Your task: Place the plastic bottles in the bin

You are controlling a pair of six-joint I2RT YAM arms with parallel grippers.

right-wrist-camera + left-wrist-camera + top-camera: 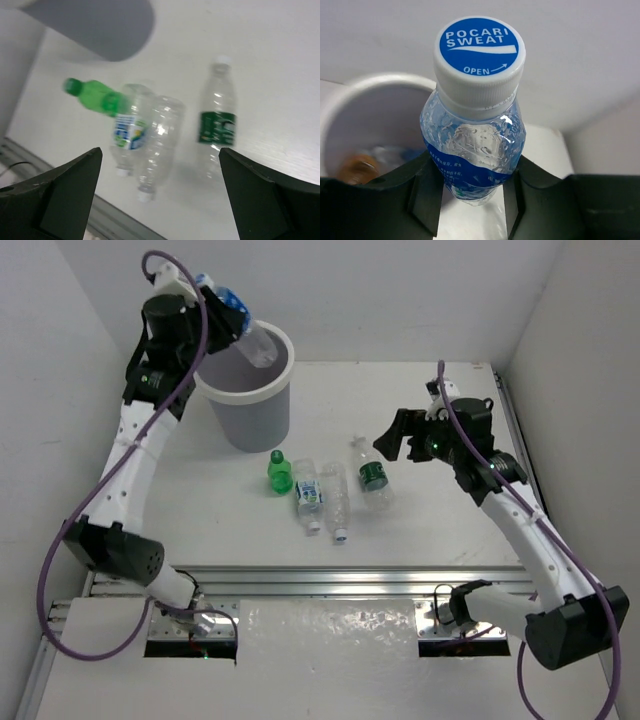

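A white table [200, 530] sits inside a plain white enclosure. A white back wall [400, 300] rises behind it, and a left wall [50, 360] and a right wall [590, 380] close the sides. A silver metal rail [350, 580] runs along the table's near edge. The light is even, with soft shadows.
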